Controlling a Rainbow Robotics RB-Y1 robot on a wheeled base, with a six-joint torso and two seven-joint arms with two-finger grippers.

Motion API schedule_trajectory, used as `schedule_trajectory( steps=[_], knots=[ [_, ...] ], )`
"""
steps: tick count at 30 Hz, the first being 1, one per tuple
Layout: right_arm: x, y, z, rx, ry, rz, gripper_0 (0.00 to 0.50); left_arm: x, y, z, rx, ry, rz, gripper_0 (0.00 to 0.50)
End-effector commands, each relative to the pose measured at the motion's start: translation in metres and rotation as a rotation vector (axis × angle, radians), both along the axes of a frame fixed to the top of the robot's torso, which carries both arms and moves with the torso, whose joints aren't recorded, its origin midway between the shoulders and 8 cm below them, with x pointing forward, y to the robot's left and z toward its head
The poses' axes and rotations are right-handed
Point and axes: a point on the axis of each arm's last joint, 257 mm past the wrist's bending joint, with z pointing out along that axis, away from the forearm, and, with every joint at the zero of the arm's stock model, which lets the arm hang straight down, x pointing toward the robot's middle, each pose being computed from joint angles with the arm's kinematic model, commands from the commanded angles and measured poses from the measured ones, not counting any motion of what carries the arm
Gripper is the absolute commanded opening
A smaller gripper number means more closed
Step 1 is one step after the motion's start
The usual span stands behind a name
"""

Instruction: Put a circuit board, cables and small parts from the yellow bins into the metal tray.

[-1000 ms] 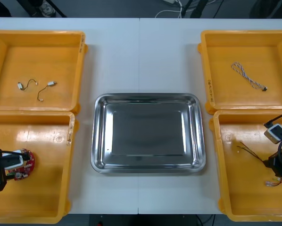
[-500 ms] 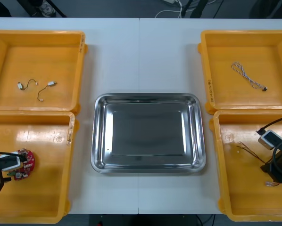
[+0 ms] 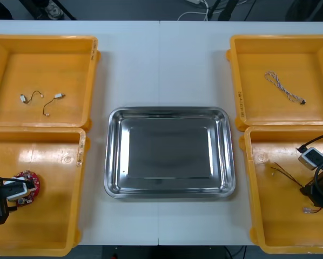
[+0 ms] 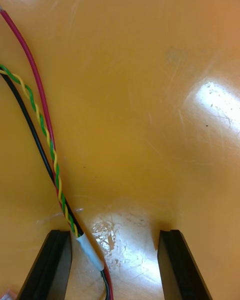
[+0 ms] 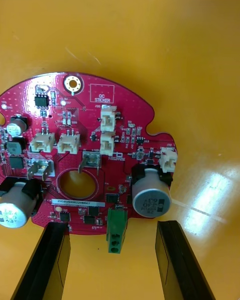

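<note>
1. Front view: the metal tray between the bins holds nothing, so I judge the task to be at its first picks.
   - The left gripper is down in the near left bin, right at the round red circuit board.
   - The right gripper is down in the near right bin, over a cable bundle.
   - A twisted blue and white cable lies in the far right bin.
   - Both grippers are cut off by the picture's edges, and the left 1 covers part of the board. Finger spread cannot be read here.

2. Right wrist view: the 2 fingers stand wide apart, holding nothing.
   - Red, black and green-yellow twisted strands run down to a white sleeve just inside 1 finger.
   - The next move, I judge, calls for a small sideways shift to centre the strands, then a close low against the floor.
   - Both ends of the bundle run out of the picture. Whether the tips touch the floor I cannot tell.

3. Left wrist view: the fingers are wide apart, gripping nothing.
   - The board lies flat just beyond them, with its green connector poking between the tips.
   - The next move likely needs a short advance so the fingers straddle the rim, since a flat board offers little to pinch.
   - The board is cut off at 1 side.
</note>
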Motion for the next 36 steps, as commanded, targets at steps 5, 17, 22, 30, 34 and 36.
schedule_trajectory(
  steps=[5, 17, 22, 30, 34, 36],
  knots=[
    [-0.006, -0.001, -0.009, -0.011, 0.021, 0.026, 0.100, -0.004, 0.006, -0.004, 0.038, 0.008, -0.026, 0.500],
    [0.004, 0.002, -0.002, -0.014, -0.010, 0.042, 0.000, -0.005, 0.003, -0.005, 0.026, 0.009, -0.026, 0.000],
    [0.015, 0.004, 0.006, -0.017, -0.030, 0.052, 0.000, -0.005, 0.003, -0.004, 0.021, 0.010, -0.024, 0.000],
    [0.015, -0.001, 0.023, -0.040, 0.019, 0.051, 0.000, 0.005, 0.002, 0.009, 0.016, -0.003, -0.018, 0.000],
    [0.011, -0.003, 0.034, -0.053, 0.045, 0.052, 0.000, 0.007, 0.003, 0.030, 0.024, 0.008, -0.014, 0.000],
    [0.009, -0.003, 0.037, -0.058, 0.055, 0.058, 0.000, 0.007, 0.005, 0.040, 0.030, 0.013, -0.005, 0.000]
  ],
)
